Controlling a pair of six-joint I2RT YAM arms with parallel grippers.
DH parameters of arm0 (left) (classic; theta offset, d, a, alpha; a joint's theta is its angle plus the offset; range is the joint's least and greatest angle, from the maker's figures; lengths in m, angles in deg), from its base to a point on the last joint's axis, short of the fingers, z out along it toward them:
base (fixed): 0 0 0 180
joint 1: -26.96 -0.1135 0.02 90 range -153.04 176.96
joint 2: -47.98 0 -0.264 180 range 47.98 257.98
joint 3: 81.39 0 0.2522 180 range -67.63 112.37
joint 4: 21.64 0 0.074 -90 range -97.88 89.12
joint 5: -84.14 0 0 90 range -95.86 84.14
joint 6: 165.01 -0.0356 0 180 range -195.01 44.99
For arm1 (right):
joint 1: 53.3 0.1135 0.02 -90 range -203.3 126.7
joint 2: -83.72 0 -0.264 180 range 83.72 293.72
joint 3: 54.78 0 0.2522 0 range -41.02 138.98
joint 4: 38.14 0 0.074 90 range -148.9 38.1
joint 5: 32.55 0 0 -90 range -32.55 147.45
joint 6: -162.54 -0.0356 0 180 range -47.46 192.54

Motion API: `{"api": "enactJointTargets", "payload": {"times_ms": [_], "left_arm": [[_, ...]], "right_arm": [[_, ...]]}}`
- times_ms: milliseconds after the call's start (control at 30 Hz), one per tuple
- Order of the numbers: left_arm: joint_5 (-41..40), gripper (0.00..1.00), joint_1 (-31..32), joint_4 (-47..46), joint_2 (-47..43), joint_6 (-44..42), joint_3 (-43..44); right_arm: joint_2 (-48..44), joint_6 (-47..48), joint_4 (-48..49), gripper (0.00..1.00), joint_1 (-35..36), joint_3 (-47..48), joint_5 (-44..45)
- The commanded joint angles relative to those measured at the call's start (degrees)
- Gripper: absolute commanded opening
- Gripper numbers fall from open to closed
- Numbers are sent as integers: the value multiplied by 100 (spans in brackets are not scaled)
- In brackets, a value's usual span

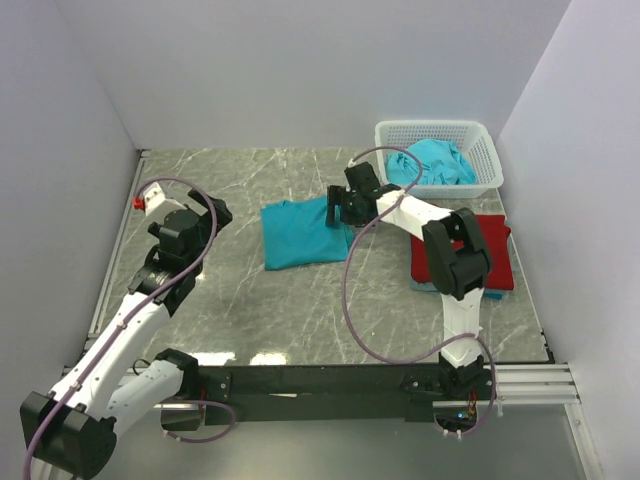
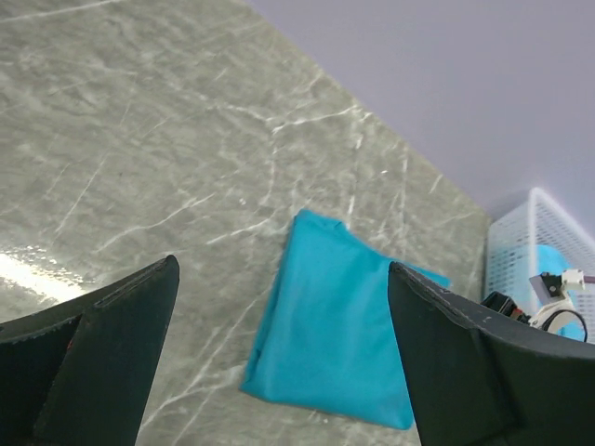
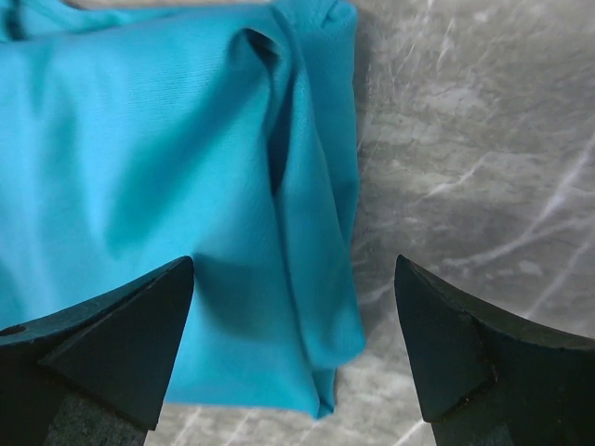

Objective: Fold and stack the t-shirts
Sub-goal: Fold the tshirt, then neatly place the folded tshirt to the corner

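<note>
folded teal shirt [image 1: 298, 235] flat mid-table. right gripper [image 1: 333, 208] at its right edge, low over the cloth. left gripper [image 1: 217, 211] well apart to the left, over bare marble. white basket [image 1: 482, 134] back right holds a crumpled teal shirt [image 1: 436, 163]. red shirt [image 1: 496, 240] in front of the basket, partly hidden by the right arm.

Tabletop: grey marble-pattern slab [image 1: 250, 310] w/ white veins; glossy, light glare nr front edge.
Basket: white plastic lattice basket [image 1: 455, 190], rectangular, upright, far-right corner of slab, nr back wall.
Walls: plain white panels [image 1: 300, 70] at left, back, right.
Rail: black bar [image 1: 320, 381] along near edge; silver extrusion [image 1: 535, 381] at right end.
</note>
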State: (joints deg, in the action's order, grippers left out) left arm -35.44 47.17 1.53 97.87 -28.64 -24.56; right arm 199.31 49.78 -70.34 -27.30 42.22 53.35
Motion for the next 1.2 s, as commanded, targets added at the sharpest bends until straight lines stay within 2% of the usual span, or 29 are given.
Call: {"api": "enactJointTargets", "payload": {"times_ms": [0, 233, 367, 433, 700, 833, 1100, 1167], "left_arm": [[93, 100, -69, 122, 161, -163, 96], [277, 99, -131, 281, 320, -163, 176], [190, 99, -140, 255, 188, -111, 44], [76, 99, -149, 280, 118, -76, 26], [-39, 99, -175, 307, -32, -66, -53], [-74, 99, -192, 368, -32, -75, -35], [-83, 99, -201, 386, -67, -75, -44], [-91, 99, -201, 386, -76, -75, -62]], "right_arm": [[226, 9, -301, 94, 116, 500, 155], [639, -70, -538, 89, 274, 789, 348], [772, -97, -652, 76, 327, 843, 348], [842, -114, -687, 74, 353, 843, 331], [790, -141, -635, 43, 502, 711, 24], [702, -70, -460, 24, 564, 571, -389], [202, 158, -441, 0, 626, 114, -496], [-9, 307, -547, 0, 643, -53, -338]]}}
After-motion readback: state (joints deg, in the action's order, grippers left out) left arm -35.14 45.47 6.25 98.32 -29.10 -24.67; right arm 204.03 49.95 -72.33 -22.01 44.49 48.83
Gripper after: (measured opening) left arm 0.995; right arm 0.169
